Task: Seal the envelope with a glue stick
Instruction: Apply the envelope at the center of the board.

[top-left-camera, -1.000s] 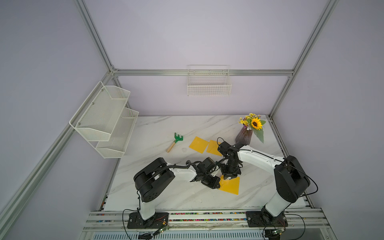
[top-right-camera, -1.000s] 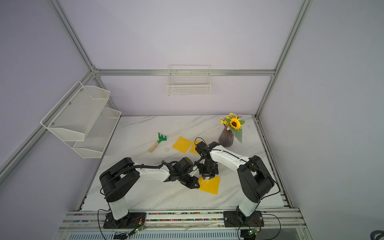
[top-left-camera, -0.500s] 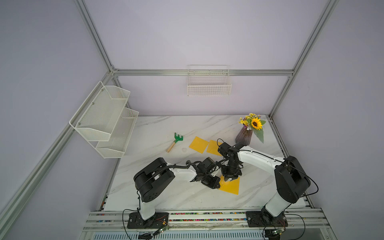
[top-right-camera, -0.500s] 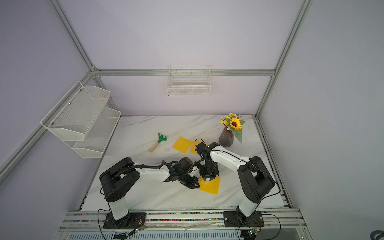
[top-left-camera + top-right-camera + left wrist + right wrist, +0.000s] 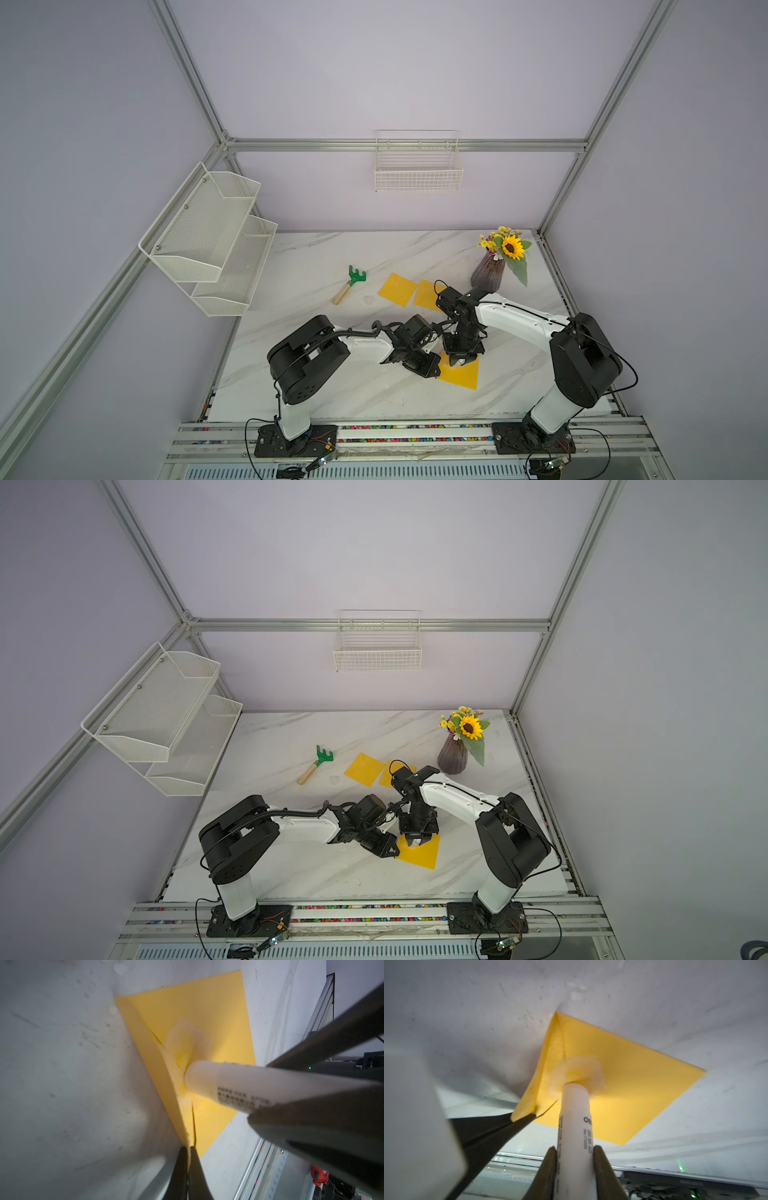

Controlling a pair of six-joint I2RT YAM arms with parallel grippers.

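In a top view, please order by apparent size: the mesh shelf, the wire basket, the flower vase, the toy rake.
1. mesh shelf
2. wire basket
3. flower vase
4. toy rake
Shelf and basket hang nearer the camera, so they look bigger.

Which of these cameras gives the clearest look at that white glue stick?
The right wrist view: the glue stick shows large and sharp, held by the right gripper, tip on the yellow envelope. The left wrist view shows it from the side. In both top views the gripper almost hides it.

The right gripper shifts slightly down the picture in the top views; the left gripper stays still.
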